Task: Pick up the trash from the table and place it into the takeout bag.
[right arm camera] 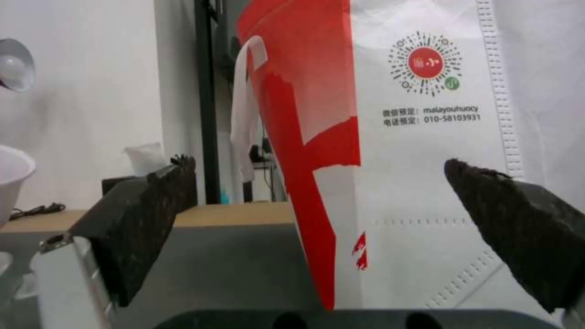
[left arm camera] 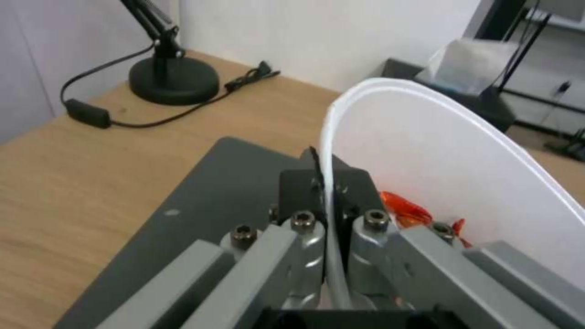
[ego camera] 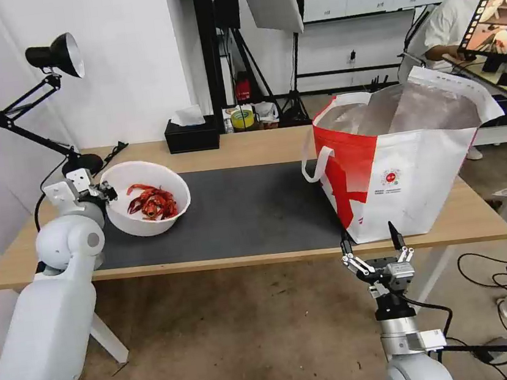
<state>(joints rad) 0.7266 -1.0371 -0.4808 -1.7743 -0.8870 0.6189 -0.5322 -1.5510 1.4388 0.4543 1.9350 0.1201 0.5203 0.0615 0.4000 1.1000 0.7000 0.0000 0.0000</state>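
On the white side of the takeout bag [right arm camera: 427,183], a round red logo ringed with dots [right arm camera: 425,63] is printed. At 6 o'clock beneath it, "malayouhuocy" and "010-58103931" can be read, each preceded by small Chinese characters too fine to be made out.

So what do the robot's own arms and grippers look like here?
Both arms have smooth, rounded pale grey-white shells. The left gripper has grey metal linkage bars with hex-socket bolts. The right gripper has silver linkages, tapered black textured fingertips, and a black cable at its wrist.
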